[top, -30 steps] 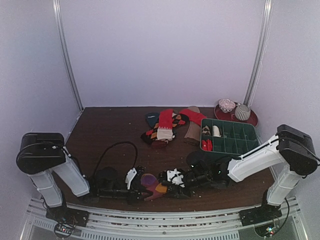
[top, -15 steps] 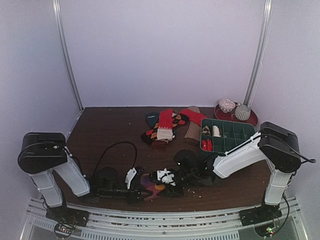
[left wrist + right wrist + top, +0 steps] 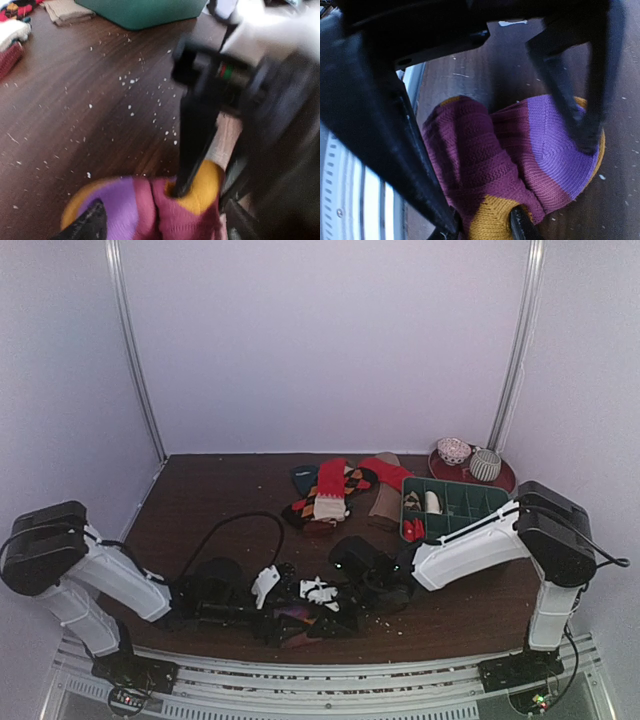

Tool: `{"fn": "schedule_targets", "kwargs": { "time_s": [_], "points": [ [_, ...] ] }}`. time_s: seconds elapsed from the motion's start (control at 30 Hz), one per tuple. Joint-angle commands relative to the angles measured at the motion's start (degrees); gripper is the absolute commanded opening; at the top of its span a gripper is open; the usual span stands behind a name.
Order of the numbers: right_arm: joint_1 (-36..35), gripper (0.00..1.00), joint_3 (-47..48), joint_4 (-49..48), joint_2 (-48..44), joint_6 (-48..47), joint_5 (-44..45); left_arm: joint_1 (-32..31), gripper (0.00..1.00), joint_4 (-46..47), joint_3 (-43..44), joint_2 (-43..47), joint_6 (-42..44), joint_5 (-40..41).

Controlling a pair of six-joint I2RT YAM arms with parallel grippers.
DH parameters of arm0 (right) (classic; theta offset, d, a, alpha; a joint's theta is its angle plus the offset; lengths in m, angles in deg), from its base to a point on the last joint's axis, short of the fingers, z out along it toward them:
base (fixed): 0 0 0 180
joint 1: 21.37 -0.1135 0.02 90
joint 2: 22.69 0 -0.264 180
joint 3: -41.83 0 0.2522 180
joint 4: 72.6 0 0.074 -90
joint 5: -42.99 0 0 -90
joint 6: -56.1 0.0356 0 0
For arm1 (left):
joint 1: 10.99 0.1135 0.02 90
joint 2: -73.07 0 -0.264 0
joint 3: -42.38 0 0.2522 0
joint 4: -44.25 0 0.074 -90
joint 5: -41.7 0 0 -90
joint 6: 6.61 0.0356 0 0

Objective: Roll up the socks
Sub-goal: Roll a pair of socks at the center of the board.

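Note:
A purple-magenta sock point(image 3: 293, 617) with orange toe lies bunched near the table's front edge. In the left wrist view the sock point(image 3: 145, 210) sits between the spread fingers of my left gripper point(image 3: 160, 226), which is open. One black finger of the right gripper point(image 3: 192, 150) presses into the orange patch. In the right wrist view my right gripper point(image 3: 485, 231) pinches the orange part of the sock point(image 3: 520, 150) between its tips. From above, the left gripper point(image 3: 272, 625) and the right gripper point(image 3: 318, 612) meet over the bundle. More socks point(image 3: 330, 495) lie piled at the back.
A green compartment tray point(image 3: 470, 502) stands at the right, a tan sock point(image 3: 385, 505) beside it. Behind it is a red plate with two cups point(image 3: 472, 465). A black cable point(image 3: 235, 535) loops over the left arm. White crumbs speckle the wood point(image 3: 130, 95).
My left gripper has opened and let go of the sock, and its arm has swung out to the left. The right arm has reached further left and its jaws have narrowed on the sock.

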Motion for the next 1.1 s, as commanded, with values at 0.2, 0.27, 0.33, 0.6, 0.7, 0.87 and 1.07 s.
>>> {"fn": "schedule_targets", "kwargs": {
  "time_s": [0.2, 0.27, 0.33, 0.6, 0.7, 0.87, 1.07],
  "points": [
    [0.6, 0.27, 9.9, 34.4, 13.3, 16.0, -6.7, -3.0, 0.98, -5.6, -8.1, 22.8, 10.1, 7.3],
    [1.2, 0.28, 11.2, 36.1, 14.5, 16.8, -5.3, -4.1, 0.94, -4.1, -8.7, 23.0, 9.9, 6.9],
    [1.9, 0.28, 12.8, 37.4, 15.8, 17.0, -4.5, -5.5, 0.9, -2.3, -9.0, 22.0, 9.4, 6.6],
    [2.8, 0.28, 16.2, 40.7, 18.4, 16.8, -3.0, -6.4, 0.77, 5.8, -10.7, 11.7, 7.7, 4.7],
    [3.1, 0.28, 17.0, 41.8, 18.7, 16.1, -3.0, -6.4, 0.71, 6.1, -10.4, 9.0, 7.1, 4.5],
    [3.4, 0.29, 17.9, 42.9, 19.2, 14.9, -2.8, -6.4, 0.51, 6.3, -10.1, 6.1, 6.0, 5.0],
    [3.5, 0.29, 17.9, 42.1, 19.6, 14.9, -2.7, -6.3, 0.0, 4.7, -9.8, 6.0, 4.3, 6.5]
  ]
}}
